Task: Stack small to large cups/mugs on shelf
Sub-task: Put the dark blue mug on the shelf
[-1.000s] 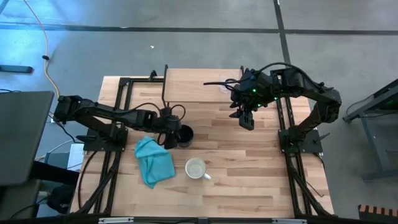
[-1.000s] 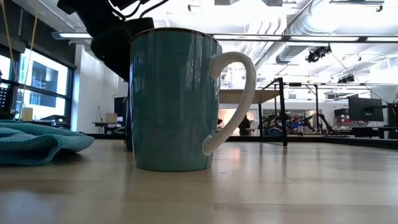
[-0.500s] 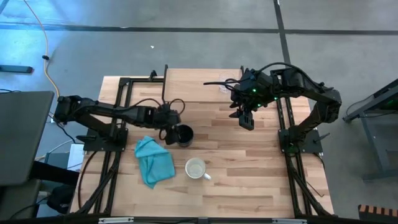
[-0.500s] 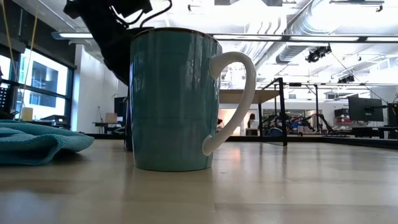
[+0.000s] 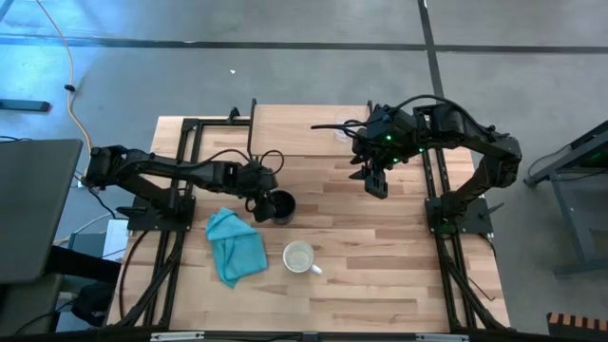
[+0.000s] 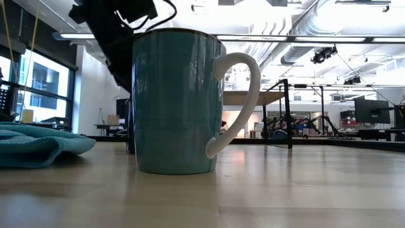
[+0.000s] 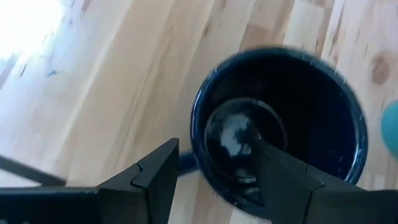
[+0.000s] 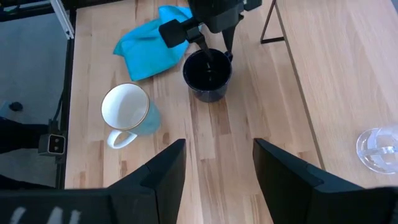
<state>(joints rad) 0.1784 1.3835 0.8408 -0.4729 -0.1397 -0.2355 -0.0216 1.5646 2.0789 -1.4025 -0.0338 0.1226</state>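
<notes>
The black mug [image 5: 280, 205] stands upright on the table [image 5: 399, 285], left of centre, its mouth facing straight up. The left gripper [image 5: 263, 195] sits directly over its left rim, jaws spread: in the left wrist view one finger [image 7: 273, 174] reaches inside the mug [image 7: 280, 124] and the other lies outside the wall, so the rim lies between them, not yet pinched. The teal-sided mug with a white inside [image 5: 299, 256] stands nearer, the teal cloth [image 5: 235, 245] to its left. The clear glass cup [image 8: 378, 149] rests on the shelf [image 5: 294, 128] at the far side. The right gripper [image 5: 377, 182], jaws spread, hangs well right of the black mug.
</notes>
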